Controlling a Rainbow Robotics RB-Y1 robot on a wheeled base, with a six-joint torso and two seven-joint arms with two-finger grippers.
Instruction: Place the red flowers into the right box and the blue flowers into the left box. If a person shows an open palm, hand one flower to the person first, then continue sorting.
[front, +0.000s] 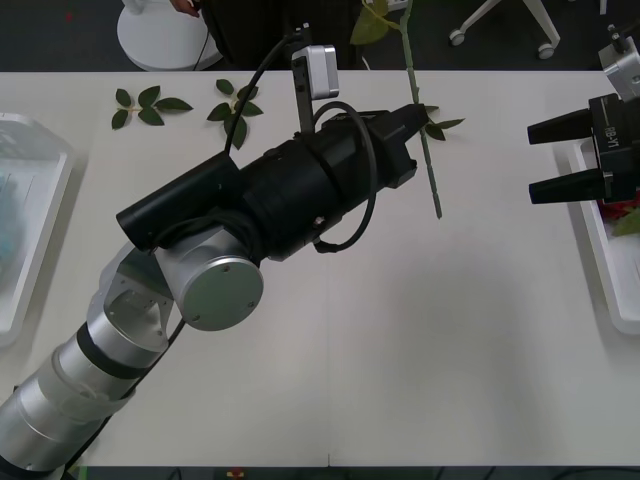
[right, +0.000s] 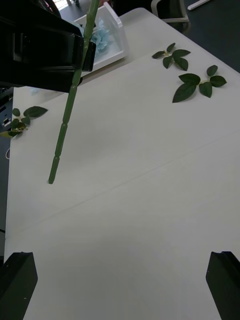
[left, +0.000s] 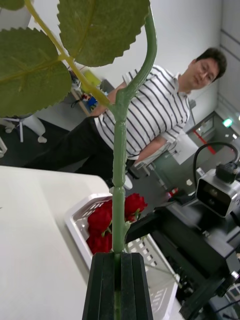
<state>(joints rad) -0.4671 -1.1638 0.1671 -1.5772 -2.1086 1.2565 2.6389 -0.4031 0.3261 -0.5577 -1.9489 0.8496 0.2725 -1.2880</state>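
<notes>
Currently, I logged the left pincer (front: 420, 118) pinching a red flower's green stem (front: 428, 160), raised above the worktop's far side. I logged the right pincer (front: 545, 160) spread beside the right box (front: 600, 250), which held red flowers (left: 107, 220).

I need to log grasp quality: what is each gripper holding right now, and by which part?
The left gripper is shut on a flower's green stem, partway along it, lower end hanging free. The right gripper, beside the right box, is open and holds nothing.
</notes>
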